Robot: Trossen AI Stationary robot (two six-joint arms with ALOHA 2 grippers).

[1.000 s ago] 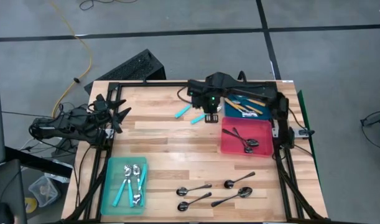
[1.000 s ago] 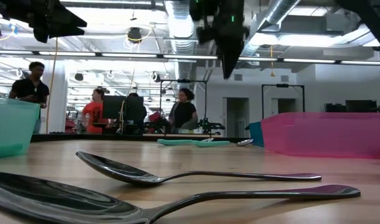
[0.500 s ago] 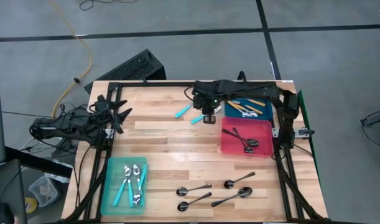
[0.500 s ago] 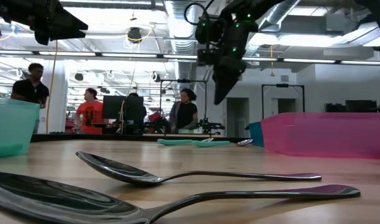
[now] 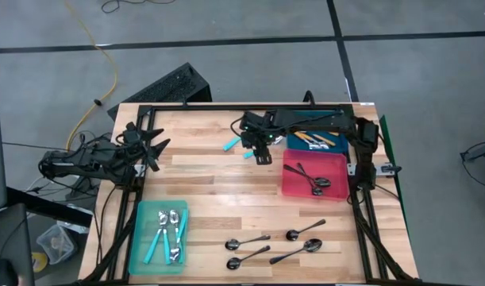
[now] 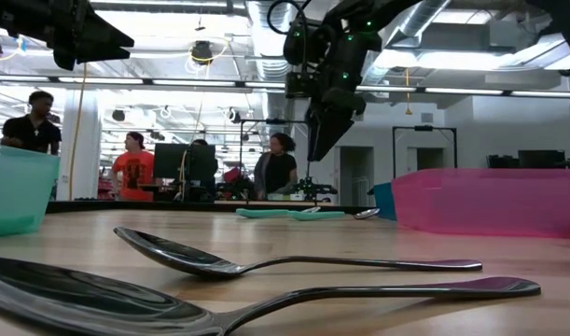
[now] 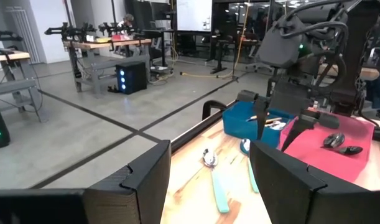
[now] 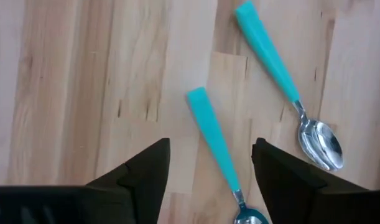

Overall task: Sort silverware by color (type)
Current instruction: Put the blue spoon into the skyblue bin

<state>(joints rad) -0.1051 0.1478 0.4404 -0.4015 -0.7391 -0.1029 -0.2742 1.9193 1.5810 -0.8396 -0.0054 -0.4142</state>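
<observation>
Two teal-handled spoons [image 5: 240,146] lying loose at the far middle of the wooden surface [image 5: 210,183], side by side but apart, bowls shiny. Right above them, the right gripper [image 5: 260,148], fingers [image 8: 146,171] spread wide, holding nothing, one teal handle showing between the two fingers in the right wrist view. More teal spoons [image 5: 169,233] piled in a teal bin [image 5: 139,238] at the near left corner. Four all-metal spoons [image 5: 278,240] scattered along the near edge of the surface, none touching another as far as can be told. A couple more metal spoons [image 5: 307,178] inside a pink bin [image 5: 337,163] on the right side. Orange-handled spoons [image 5: 315,140] in a blue bin [image 5: 293,143] just behind the pink one, partly hidden under the right arm. Left gripper [image 5: 153,145] off at the left edge of the surface, up in the air, fingers spread, holding nothing, well apart from every spoon. Across the room in the low view, a few people [image 6: 135,168] standing at desks.
</observation>
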